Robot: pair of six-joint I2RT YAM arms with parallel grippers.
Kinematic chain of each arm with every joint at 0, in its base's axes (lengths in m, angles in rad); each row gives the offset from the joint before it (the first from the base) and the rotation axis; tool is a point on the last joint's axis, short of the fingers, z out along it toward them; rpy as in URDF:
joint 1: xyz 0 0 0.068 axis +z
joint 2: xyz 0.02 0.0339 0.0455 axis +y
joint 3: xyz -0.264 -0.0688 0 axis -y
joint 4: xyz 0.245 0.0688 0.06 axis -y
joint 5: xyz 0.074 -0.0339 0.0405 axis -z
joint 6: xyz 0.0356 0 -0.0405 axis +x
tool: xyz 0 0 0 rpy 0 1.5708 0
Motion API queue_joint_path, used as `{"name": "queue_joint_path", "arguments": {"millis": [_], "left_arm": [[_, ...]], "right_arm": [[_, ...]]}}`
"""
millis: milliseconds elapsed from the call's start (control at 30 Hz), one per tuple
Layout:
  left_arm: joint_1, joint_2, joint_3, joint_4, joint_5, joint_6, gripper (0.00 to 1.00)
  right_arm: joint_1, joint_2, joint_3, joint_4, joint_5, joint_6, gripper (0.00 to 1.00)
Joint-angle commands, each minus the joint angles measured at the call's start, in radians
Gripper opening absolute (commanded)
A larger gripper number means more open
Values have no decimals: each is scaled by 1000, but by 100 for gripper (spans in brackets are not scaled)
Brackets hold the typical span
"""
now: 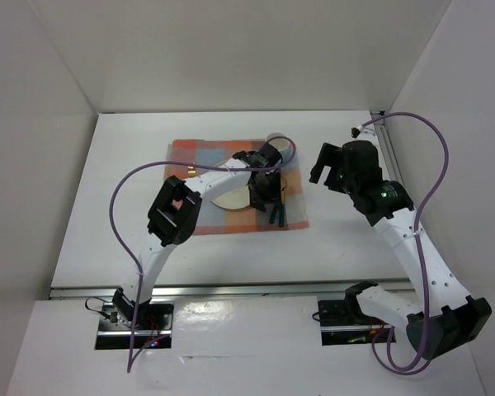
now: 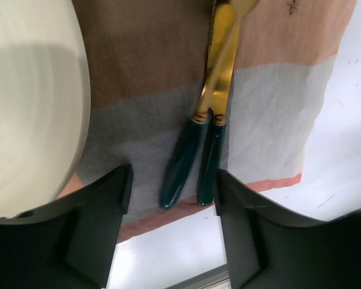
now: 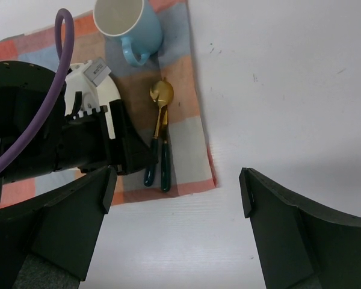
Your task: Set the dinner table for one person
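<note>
The dinner table (image 1: 124,206) carries a checked mat (image 1: 206,153) with a cream plate (image 2: 30,108) on it. Right of the plate, two gold utensils with dark green handles (image 2: 195,162) lie side by side on the mat; one is a spoon (image 3: 161,93). My left gripper (image 2: 173,198) hangs open just above the handle ends and grips nothing. A light blue mug (image 3: 129,27) stands upright at the mat's far right corner. To the right of the mat, my right gripper (image 3: 177,192) is wide open over bare table, empty.
An aluminium rail (image 1: 231,290) runs along the near table edge and another along the right side (image 1: 389,148). White walls enclose the table at the left, back and right. The left arm's purple cable (image 3: 63,36) loops above the mat.
</note>
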Motion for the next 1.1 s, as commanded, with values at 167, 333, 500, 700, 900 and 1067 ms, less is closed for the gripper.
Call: {"name": "queue_joint_path", "arguments": {"millis": [167, 333, 500, 700, 900, 1067], "left_arm": [[-47, -99, -22, -45, -37, 3, 80], [-81, -238, -45, -68, -90, 3, 80], [-101, -381, -25, -127, -160, 22, 80], [-14, -625, -80, -200, -290, 81, 82], [204, -864, -342, -98, -438, 171, 86], [276, -1009, -423, -49, -542, 280, 87]], "right_arm": [[-6, -29, 45, -20, 10, -7, 98], [-6, -29, 45, -29, 10, -7, 100], [-15, -29, 45, -60, 32, 27, 100], [-15, -7, 45, -80, 58, 38, 100], [-15, 52, 36, -109, 24, 59, 100], [-24, 24, -19, -74, -22, 46, 94]]}}
